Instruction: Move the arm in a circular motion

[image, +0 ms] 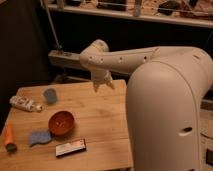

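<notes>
arm [150, 70] stretched out leftward, elbow bent, wrist dropping down. gripper [103, 86] hangs prongs-down, holding nothing, up near far edge.

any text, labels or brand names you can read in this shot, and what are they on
No text can be read anywhere here.
Flat dark packet at the table's front edge: pale printing, too blurred to read.
White tube at the left: dark markings, unreadable.
The arm and its gripper, hanging above the table's far edge, carry no lettering, only small dark holes.
</notes>
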